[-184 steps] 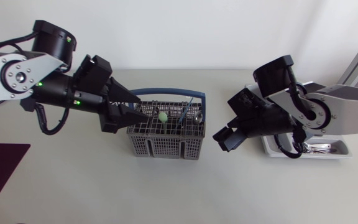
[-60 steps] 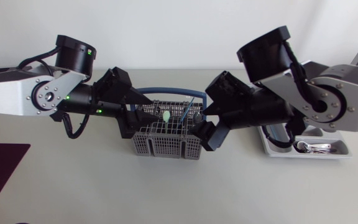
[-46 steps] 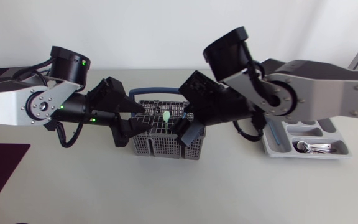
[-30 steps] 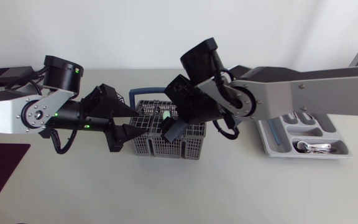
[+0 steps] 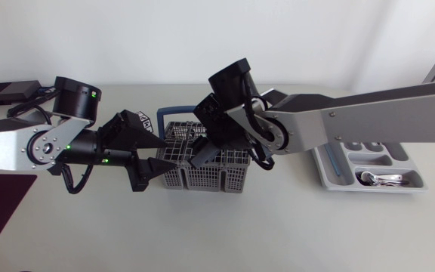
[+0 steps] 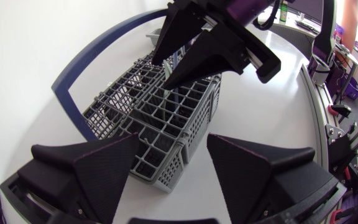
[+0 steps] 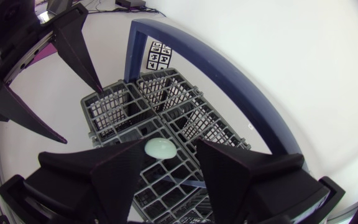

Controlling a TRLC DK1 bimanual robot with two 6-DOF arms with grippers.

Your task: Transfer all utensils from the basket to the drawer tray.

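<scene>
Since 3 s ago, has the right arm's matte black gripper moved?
Yes: right gripper went left, from beside the white drawer tray to over the grey mesh basket.

In the head view the right arm [image 5: 316, 125] covered the middle of the basket [image 5: 202, 180] and the drawer tray's [image 5: 421, 181] far end. The silvery pieces [image 5: 376, 178] in that tray were too small to name. Between the right tool's [image 7: 171, 146] fingers only a pale green utensil tip [image 7: 160, 147] showed, its shaft hidden.
</scene>
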